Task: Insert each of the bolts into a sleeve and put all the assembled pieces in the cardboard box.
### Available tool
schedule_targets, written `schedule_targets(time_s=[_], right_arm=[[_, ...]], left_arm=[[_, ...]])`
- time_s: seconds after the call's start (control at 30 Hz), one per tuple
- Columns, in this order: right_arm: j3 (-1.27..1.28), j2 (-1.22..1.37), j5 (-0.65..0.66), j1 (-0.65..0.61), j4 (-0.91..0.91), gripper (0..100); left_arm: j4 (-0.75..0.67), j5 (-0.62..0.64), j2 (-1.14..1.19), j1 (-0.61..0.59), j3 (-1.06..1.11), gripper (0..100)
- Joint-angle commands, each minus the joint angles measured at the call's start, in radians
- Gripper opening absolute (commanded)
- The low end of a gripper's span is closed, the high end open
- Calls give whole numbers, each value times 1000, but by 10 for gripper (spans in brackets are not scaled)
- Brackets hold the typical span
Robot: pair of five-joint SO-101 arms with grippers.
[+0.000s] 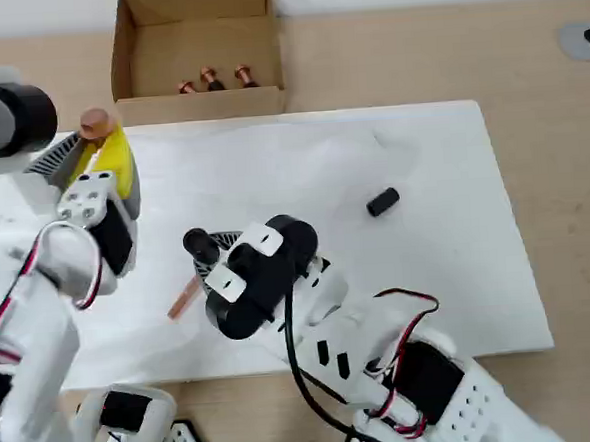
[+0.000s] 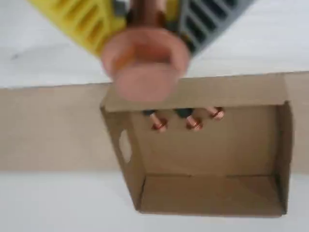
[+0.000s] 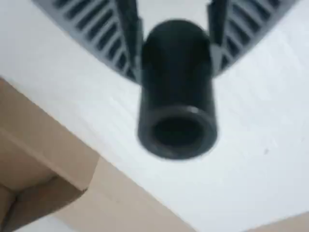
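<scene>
Left gripper (image 1: 95, 143) pinches 1 bolt (image 1: 96, 123), right gripper (image 1: 212, 252) pinches 1 sleeve (image 1: 198, 244); bolt lies well apart, toward cardboard box (image 1: 121, 53)

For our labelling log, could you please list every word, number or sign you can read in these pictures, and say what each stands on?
None: the box, the mat, and the bolt and sleeve being held carry no readable print.
</scene>
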Motion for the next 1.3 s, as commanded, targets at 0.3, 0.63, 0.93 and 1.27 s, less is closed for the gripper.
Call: schedule_targets(time_s=[0.3,0.63,0.93,1.27], right_arm=[[18,-25,-9,-18,-68,10],[54,-31,-32,-18,-64,10],[54,-25,-80,-16,-64,10],[48,-25,-80,-15,-64,10]], left_arm=[[-270,172,-160,129,430,6],[-242,164,-252,206,273,6],[-60,163,-245,212,147,6],[-14,164,-249,213,155,6]])
